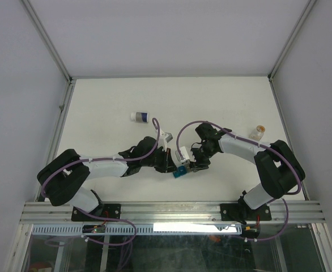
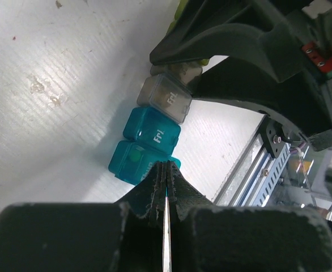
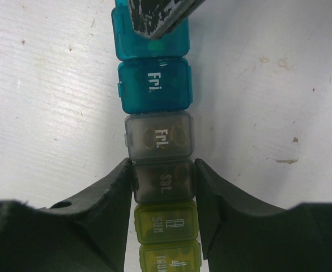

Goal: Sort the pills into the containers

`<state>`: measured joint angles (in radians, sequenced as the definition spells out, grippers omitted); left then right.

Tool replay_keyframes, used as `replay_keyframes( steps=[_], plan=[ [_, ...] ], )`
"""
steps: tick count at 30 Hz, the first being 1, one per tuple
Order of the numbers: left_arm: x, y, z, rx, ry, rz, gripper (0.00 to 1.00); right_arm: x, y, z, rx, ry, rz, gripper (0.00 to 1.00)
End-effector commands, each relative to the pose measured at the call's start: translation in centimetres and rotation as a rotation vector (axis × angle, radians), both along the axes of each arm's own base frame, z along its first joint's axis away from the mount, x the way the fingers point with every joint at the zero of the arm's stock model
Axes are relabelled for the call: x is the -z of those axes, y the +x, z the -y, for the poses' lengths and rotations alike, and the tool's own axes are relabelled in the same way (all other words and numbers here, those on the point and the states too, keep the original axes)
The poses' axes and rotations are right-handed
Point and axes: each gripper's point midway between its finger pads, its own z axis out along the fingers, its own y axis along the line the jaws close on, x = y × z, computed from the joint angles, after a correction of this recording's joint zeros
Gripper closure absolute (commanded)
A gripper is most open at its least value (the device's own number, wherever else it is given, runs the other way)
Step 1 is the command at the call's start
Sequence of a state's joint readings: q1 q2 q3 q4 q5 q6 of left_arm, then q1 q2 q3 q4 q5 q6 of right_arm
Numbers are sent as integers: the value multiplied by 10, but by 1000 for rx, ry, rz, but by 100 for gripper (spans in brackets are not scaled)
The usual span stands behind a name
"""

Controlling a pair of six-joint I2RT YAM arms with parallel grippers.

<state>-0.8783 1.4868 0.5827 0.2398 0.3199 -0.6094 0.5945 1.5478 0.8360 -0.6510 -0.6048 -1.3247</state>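
Observation:
The containers [image 3: 159, 136] form a strip of joined lidded cubes on the white table: teal, grey, then yellow-green [image 3: 166, 222]. All the lids I can see are down. My right gripper [image 3: 164, 170] is shut on the strip, one finger on each side of the grey "Sat." cube [image 3: 163, 182]. My left gripper [image 2: 167, 168] is shut, its tips resting on the end teal cube [image 2: 133, 160]. Roundish yellow pills show dimly through the grey lids. From above, both grippers meet at the strip [image 1: 181, 164].
A white pill bottle with a blue label [image 1: 140, 117] lies on its side behind the grippers. A small amber bottle [image 1: 259, 131] stands at the right. The metal rail [image 1: 171, 212] runs along the near table edge.

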Motion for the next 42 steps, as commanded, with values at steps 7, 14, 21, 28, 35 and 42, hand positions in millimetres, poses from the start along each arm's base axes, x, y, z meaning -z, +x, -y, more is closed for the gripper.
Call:
replay_keyframes(
  steps=[7, 14, 21, 28, 35, 42],
  plan=[
    [69, -21, -27, -86, 224, -232, 100, 4, 3, -1, 11, -11, 5, 60],
    [54, -17, -25, -104, 200, -173, 100, 4, 4, -2, 18, -12, 4, 60],
    [-43, 6, 4, -84, -24, 15, 100, 3, 5, -2, 23, -11, 5, 60],
    [-43, 1, 5, -58, -56, -1, 100, 3, 4, -3, 21, -9, 0, 61],
    [56, -24, -21, -70, 140, -227, 100, 6, 4, -1, 23, -17, -2, 61],
    [38, -7, -25, -113, 150, -144, 100, 7, 4, -2, 25, -15, -7, 61]
  ],
)
